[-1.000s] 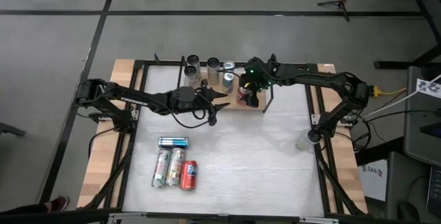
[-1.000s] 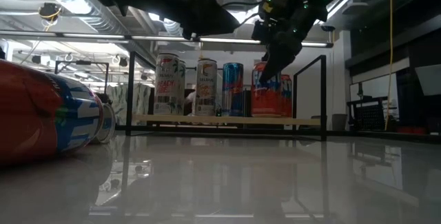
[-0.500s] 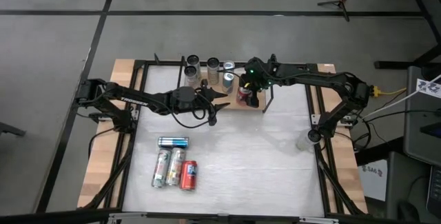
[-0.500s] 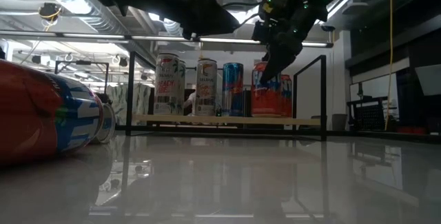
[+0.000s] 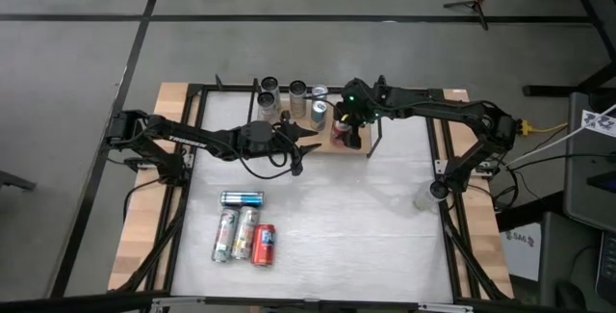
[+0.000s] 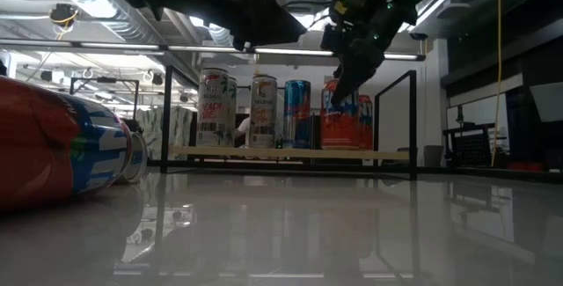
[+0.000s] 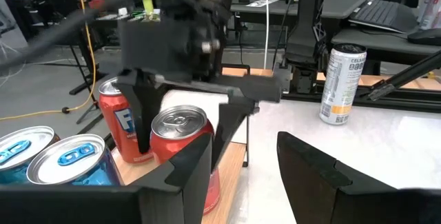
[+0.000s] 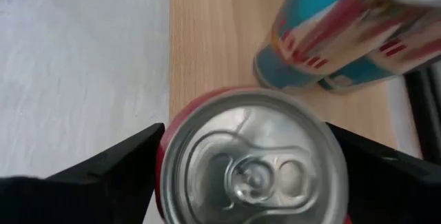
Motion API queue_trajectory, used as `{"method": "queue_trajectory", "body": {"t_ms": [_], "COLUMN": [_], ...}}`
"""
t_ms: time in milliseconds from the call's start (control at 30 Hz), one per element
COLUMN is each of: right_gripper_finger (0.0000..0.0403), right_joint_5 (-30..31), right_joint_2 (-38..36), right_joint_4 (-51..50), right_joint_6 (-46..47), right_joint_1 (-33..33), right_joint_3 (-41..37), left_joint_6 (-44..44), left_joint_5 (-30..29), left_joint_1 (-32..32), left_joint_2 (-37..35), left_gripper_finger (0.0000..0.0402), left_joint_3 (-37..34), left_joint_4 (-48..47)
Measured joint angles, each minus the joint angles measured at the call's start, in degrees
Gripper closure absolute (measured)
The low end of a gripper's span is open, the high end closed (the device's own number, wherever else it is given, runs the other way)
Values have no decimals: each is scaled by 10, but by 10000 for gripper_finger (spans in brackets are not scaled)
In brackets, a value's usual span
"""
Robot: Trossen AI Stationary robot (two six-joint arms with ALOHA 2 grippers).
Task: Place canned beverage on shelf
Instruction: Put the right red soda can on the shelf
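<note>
The light-wood shelf stands at the table's far middle with several cans upright on it. A red can stands on its base at the shelf's right end, next to another red can. My right gripper is open above it, pointing down, with one finger on either side of the can's top. My left gripper is open and empty just in front of the shelf. My right gripper's fingers stand close on either side of the red can's upper wall, coming from above. I cannot tell whether they touch it. The can stands upright on the shelf board.
Several cans lie on their sides at the table's near left: a blue one, two pale ones and a red one. A silver can stands upright near the table's right edge. Black rod uprights frame the shelf's ends.
My right gripper has opened a little around the red can, which has stayed upright on the shelf board.
</note>
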Motion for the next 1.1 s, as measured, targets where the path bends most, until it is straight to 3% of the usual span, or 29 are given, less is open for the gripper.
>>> {"method": "queue_trajectory", "body": {"t_ms": [500,1100], "right_gripper_finger": [34,34], "right_joint_5": [0,-31], "right_joint_2": [0,-1], "right_joint_4": [-130,-132], "right_joint_6": [5,46], "right_joint_1": [0,0], "right_joint_3": [127,114], "left_joint_6": [-1,-1], "left_joint_5": [0,0], "left_joint_1": [0,0], "left_joint_2": [0,0], "left_gripper_finger": [243,243], "left_joint_3": [0,0], "left_joint_4": [0,0]}}
